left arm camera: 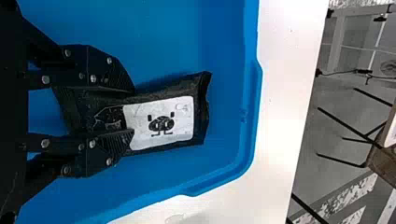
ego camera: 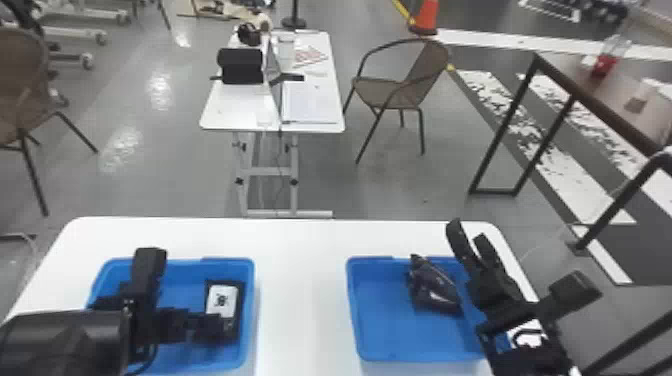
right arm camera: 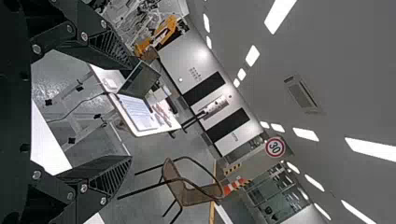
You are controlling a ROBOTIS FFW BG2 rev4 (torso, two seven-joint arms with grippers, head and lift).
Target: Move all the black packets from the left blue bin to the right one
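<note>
Site type: workshop or lab hall. Indicators: glossy grey floor, worn white floor stripes, orange traffic cone, round red-rimmed sign, strip lights on ceiling. Furnishings: white desk with open laptop, brown chair near desk.

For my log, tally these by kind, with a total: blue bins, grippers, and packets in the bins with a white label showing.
Blue bins: 2 (left bin, right bin)
Grippers: 2 (left gripper, right gripper)
Packets with a white label showing: 1 (labelled packet, left bin)
Total: 5
</note>
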